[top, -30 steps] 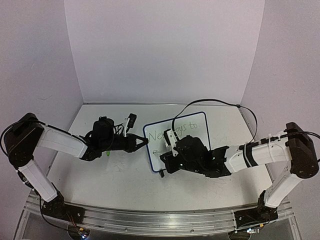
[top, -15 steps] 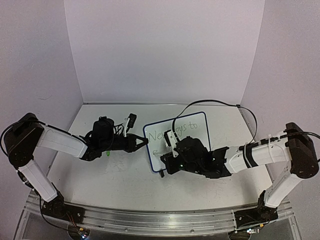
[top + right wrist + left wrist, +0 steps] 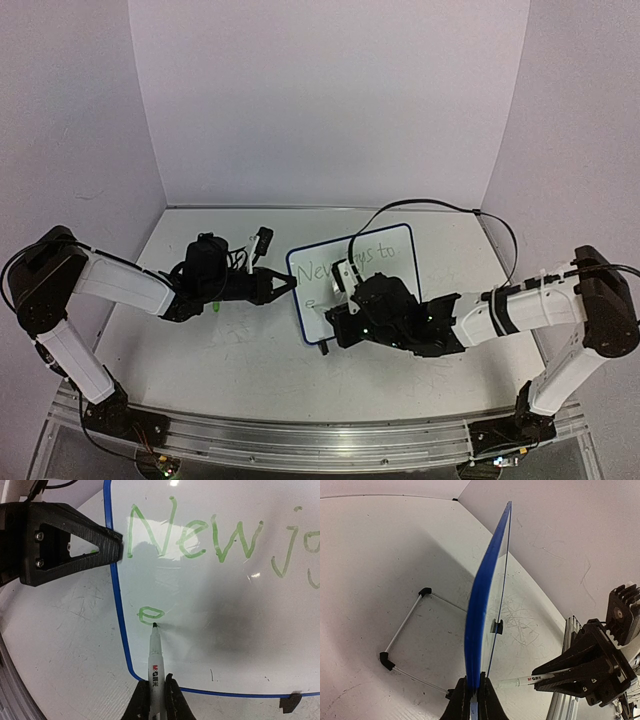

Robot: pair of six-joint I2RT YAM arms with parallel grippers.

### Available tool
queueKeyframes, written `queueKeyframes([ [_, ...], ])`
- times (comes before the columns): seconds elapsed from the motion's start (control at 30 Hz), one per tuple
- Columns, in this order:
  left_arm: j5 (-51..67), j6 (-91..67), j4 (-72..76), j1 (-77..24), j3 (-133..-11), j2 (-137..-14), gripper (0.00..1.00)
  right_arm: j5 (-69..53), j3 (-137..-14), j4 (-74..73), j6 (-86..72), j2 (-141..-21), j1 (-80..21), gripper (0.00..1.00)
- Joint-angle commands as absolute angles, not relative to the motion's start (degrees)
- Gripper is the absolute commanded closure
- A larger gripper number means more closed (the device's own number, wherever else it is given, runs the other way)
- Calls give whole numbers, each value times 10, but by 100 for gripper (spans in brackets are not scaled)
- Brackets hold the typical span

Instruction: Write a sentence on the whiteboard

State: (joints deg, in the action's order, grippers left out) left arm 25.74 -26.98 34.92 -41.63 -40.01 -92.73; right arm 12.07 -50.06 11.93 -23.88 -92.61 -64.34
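Observation:
The whiteboard (image 3: 385, 262), white with a dark blue rim, stands propped in the middle of the table. My left gripper (image 3: 290, 283) is shut on its left rim; in the left wrist view the blue rim (image 3: 479, 620) runs edge-on up from between my fingers. The sentence (image 3: 195, 537) shows in green as "New jo", and "New …ys to" in the top view, with a single "e" (image 3: 151, 614) begun on a second line. My right gripper (image 3: 157, 692) is shut on a white marker (image 3: 156, 655) whose tip rests on the board just below that "e".
A thin wire stand (image 3: 405, 630) with black corners lies on the table behind the board. Grey scribbles (image 3: 522, 617) mark the tabletop. A small black object (image 3: 263, 240) sits at the back, right of the board. Walls close in three sides.
The right arm has shifted slightly to the right across the board's lower left. A green "e" now shows on the second line. The left arm has not moved.

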Motion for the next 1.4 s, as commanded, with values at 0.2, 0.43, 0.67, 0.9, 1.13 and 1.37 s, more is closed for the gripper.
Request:
queueKeyframes([
  [0.2,261,-256,333,-422,-400,-921,100,129,-481,144,-222,-875,-640,100],
  [0.43,262,-255,332,-422,-399,-919,100,143,-489,145,-218,-890,-638,100],
  [0.67,261,-256,332,-422,-398,-917,100,155,-501,145,-218,-904,-636,100],
  [0.9,262,-254,332,-422,-401,-919,100,151,-506,147,-212,-911,-634,100],
  [1.13,263,-254,331,-422,-400,-918,100,149,-513,151,-207,-918,-634,100],
  [1.37,263,-253,331,-422,-401,-918,100,154,-514,148,-214,-925,-634,100],
])
